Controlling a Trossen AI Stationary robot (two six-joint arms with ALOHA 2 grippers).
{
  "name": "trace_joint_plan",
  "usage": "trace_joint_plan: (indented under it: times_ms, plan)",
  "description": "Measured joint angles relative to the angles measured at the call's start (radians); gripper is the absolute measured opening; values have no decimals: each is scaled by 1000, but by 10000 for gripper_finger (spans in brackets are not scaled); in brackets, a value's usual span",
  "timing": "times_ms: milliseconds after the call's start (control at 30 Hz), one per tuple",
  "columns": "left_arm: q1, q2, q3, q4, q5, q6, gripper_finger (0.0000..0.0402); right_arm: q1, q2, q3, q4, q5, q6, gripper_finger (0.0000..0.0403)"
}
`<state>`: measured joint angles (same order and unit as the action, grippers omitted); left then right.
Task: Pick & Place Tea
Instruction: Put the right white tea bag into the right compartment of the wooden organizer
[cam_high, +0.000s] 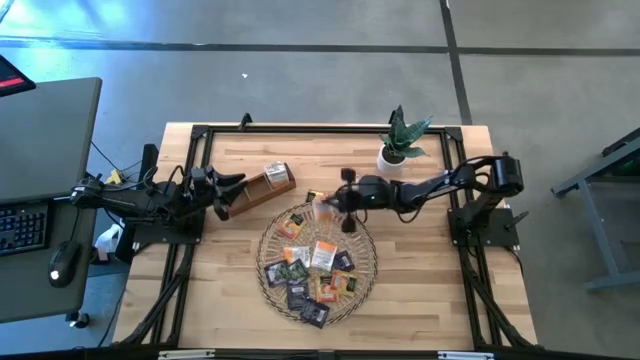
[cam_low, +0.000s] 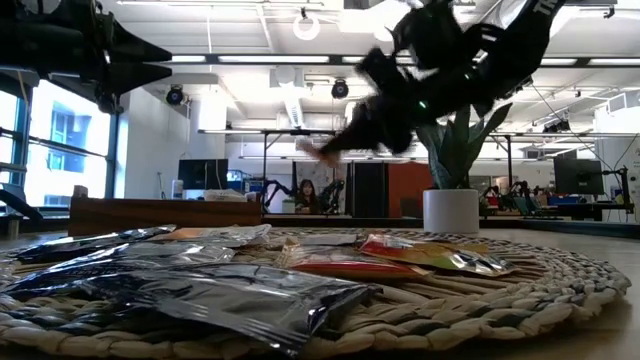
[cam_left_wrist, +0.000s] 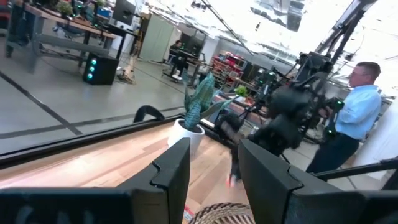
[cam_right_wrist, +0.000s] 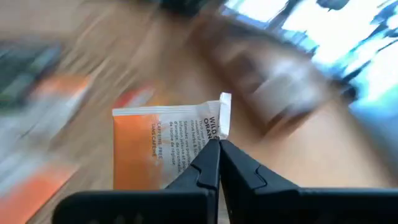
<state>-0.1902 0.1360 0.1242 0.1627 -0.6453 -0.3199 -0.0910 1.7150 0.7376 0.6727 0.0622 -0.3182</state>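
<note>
High view: wicker tray (cam_high: 272, 283) holds tea sachets (cam_high: 322, 256)

My table (cam_high: 230, 290) is pale wood, planked and smooth with a light sheen. The round tray (cam_low: 560, 300) on it is rough woven wicker, matt. The sachets (cam_low: 250, 300) lying in it look like crinkled glossy foil. The orange-and-white sachet (cam_right_wrist: 165, 146) pinched in my right gripper (cam_right_wrist: 217, 146) looks like smooth printed paper. My jaws are matt black plastic. The plant pot (cam_low: 450, 211) is smooth and white.
</note>
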Motion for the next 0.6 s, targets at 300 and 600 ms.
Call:
trace_joint_plan:
  times_ms: [300, 600]
  plan:
    - [0, 0, 0, 11, -63, 0, 135, -23, 19, 66, 321, 123, -120, 1]
    - [0, -1, 0, 77, -107, 27, 135, -18, 310, 491, -26, 218, -260, 1]
